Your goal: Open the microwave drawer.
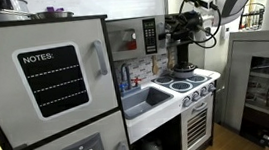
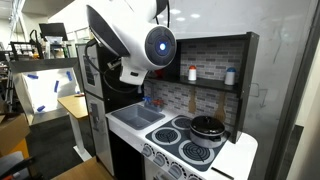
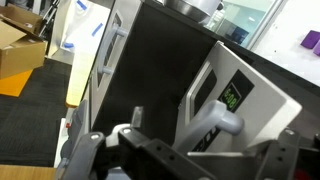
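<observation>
The gripper (image 1: 177, 25) hangs beside the microwave (image 1: 131, 37), above the stove (image 1: 191, 82). In the wrist view its jaws stand apart, holding nothing, with the microwave's handle (image 3: 213, 118) just ahead.

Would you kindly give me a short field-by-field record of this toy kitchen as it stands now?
setting: toy kitchen with fridge, sink and stove
microwave: above the sink, door appears ajar
handle: pale bar, close ahead of the wrist camera
gripper: level with the microwave, at its keypad end; jaws unclear
pot: black, on a back burner
</observation>
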`<state>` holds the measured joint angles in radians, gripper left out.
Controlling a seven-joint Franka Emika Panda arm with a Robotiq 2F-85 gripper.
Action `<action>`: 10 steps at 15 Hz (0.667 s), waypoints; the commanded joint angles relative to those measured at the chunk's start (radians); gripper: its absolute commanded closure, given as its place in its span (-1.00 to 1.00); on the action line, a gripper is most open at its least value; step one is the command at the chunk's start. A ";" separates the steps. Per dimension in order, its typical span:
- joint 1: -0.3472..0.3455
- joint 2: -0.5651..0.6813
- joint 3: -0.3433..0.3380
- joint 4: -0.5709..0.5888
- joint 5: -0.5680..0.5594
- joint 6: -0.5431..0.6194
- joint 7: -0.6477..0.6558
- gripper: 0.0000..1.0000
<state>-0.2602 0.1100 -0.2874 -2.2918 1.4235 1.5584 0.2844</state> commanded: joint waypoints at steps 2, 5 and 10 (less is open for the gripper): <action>-0.003 -0.024 0.001 -0.009 -0.050 -0.025 0.016 -1.00; -0.001 -0.034 0.002 -0.023 -0.074 -0.037 0.014 -1.00; -0.002 -0.056 0.002 -0.070 -0.105 -0.044 0.008 -1.00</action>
<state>-0.2597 0.0836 -0.2869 -2.3335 1.3433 1.5219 0.2844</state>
